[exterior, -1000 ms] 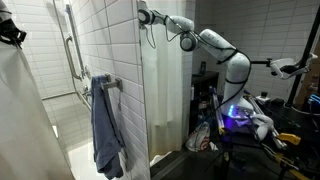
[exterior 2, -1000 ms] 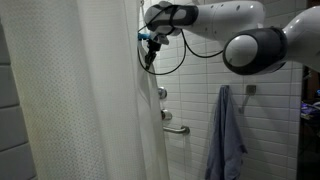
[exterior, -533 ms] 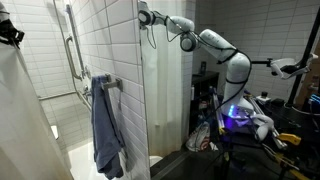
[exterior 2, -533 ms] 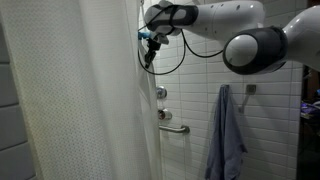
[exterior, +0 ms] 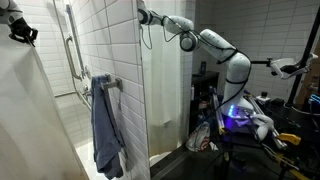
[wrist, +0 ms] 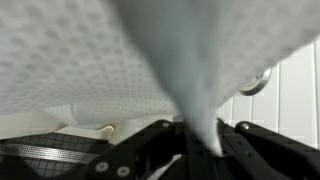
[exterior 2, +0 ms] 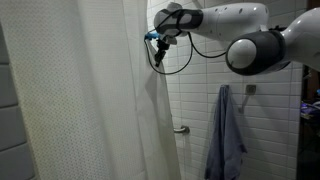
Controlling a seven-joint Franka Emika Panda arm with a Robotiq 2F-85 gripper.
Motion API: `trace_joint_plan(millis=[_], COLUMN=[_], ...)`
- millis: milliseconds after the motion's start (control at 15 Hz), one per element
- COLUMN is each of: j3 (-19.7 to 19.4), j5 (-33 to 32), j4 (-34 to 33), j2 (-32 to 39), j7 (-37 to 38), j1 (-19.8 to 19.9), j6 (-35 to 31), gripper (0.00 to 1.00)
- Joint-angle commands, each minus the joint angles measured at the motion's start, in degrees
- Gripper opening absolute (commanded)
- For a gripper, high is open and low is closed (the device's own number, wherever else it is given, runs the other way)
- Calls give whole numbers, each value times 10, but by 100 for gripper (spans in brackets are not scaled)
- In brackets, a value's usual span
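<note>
Tool [exterior 2: 153, 38] pressed together, pinching the free edge of 1 white shower curtain [exterior 2: 90, 95] near its top; cloth hanging straight below, long axis vertical, bulk spread opposite the blue towel [exterior 2: 225, 135].

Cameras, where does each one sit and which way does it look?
An exterior view: farther back, facing the tiled wall; arm shows, its middle hidden.
An exterior view: close to the curtain, facing it; part of the arm shows.
Wrist view: on the wrist, facing curtain cloth; the tool pinches it.
Shared: both exterior views show the blue towel.
</note>
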State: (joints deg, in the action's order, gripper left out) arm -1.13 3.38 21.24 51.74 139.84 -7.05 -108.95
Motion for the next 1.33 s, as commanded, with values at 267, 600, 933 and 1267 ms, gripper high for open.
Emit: trace_joint_plan(millis=[267,600,933,1267], j3=[-21,-35,-47,-57], j5=[-14,-22,-30,-39], j4=[5,5,5,4], j2=[-14,-14,-14,-12], j7=[58,59,68,91], j1=[22,30,39,35], j6=[-22,-28,-29,-29], gripper=[1,1,1,1])
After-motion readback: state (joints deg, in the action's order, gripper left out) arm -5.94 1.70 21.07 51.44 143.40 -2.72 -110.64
